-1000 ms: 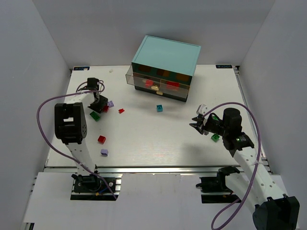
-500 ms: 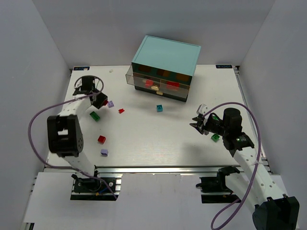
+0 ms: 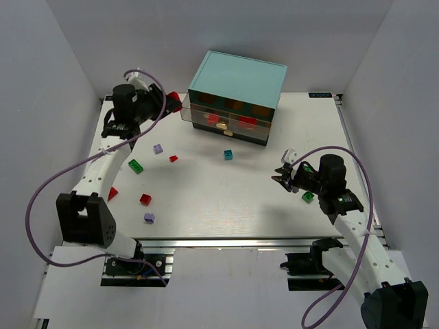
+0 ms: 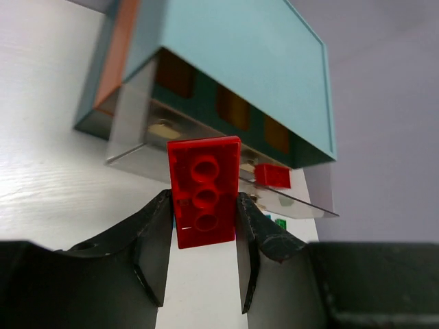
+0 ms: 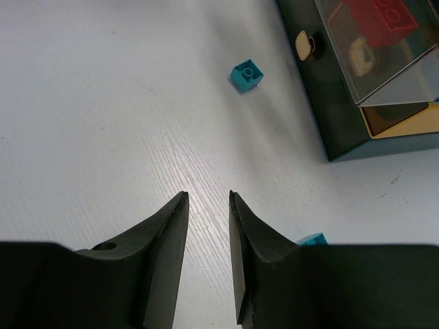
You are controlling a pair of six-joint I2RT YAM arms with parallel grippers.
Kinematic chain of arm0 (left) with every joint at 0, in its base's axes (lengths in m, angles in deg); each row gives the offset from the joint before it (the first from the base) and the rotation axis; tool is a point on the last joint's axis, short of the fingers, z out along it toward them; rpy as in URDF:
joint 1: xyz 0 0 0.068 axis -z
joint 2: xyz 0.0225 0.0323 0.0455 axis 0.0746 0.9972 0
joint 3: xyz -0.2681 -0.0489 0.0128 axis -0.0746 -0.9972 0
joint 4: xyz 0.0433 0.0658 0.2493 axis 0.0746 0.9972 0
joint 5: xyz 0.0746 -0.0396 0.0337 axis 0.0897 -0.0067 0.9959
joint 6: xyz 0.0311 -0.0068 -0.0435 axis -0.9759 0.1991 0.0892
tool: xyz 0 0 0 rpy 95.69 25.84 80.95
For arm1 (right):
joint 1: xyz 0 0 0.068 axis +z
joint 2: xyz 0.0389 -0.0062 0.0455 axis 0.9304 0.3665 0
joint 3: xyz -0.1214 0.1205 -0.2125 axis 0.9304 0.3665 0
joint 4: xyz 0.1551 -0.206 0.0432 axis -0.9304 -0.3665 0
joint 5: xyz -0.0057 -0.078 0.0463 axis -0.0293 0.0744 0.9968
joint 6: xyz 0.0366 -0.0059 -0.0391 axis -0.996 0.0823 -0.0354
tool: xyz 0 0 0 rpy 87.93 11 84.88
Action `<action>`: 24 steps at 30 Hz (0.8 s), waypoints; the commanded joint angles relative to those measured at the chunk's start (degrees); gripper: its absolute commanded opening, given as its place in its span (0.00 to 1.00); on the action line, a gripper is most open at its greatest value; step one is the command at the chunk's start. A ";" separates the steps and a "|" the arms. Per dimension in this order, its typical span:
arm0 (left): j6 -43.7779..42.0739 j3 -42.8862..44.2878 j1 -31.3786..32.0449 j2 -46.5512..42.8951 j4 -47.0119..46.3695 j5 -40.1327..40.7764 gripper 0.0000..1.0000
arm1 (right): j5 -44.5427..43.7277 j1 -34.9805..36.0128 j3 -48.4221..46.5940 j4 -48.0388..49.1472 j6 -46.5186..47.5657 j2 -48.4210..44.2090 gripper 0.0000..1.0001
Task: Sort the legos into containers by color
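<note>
My left gripper point(image 3: 170, 101) is shut on a red lego point(image 3: 176, 96), held in the air by the left end of the light-teal cabinet point(image 3: 236, 81). In the left wrist view the red lego point(image 4: 204, 190) stands between the fingers, in front of a pulled-out clear container point(image 4: 137, 127); another red lego point(image 4: 272, 175) lies in a container. My right gripper point(image 3: 280, 179) hangs open and empty over the table, right of centre. A teal lego point(image 5: 247, 74) lies ahead of the right gripper point(image 5: 206, 199).
Loose legos on the table: lavender point(image 3: 158, 148), small red point(image 3: 173, 158), green point(image 3: 136, 165), red point(image 3: 145, 199), lavender point(image 3: 149, 218), teal point(image 3: 228, 155), green point(image 3: 308, 197). White walls enclose the table.
My left arm has lifted off the table's left side with the red lego and swung up and right toward the cabinet. The right arm has stayed still.
</note>
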 commanded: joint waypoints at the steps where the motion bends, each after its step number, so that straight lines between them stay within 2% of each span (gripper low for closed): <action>1: -4.24 7.65 3.00 4.04 1.88 -6.28 0.01 | 0.17 -0.49 -0.40 0.76 0.29 -0.10 0.36; 6: -4.07 16.19 7.39 10.19 4.35 -3.65 0.05 | 0.52 -0.67 -0.40 0.59 0.29 0.25 0.35; 11: -3.89 21.29 9.77 14.68 7.08 0.91 0.14 | 0.78 -0.84 -0.40 0.50 0.38 -0.01 0.35; 12: -3.89 23.03 9.78 15.38 8.48 1.88 0.22 | 0.78 -1.02 -0.40 0.50 0.38 -0.01 0.35; 15: -4.24 25.59 11.00 17.76 9.89 4.52 0.31 | 1.04 -1.28 -0.31 0.50 0.55 -0.01 0.35; 21: -4.07 32.00 12.06 23.12 12.88 7.08 0.42 | 1.40 -1.11 -0.40 0.32 0.55 -0.01 0.35; 24: -3.98 33.07 12.06 24.35 13.76 7.78 0.53 | 1.40 -1.19 -0.40 0.24 0.73 -0.01 0.36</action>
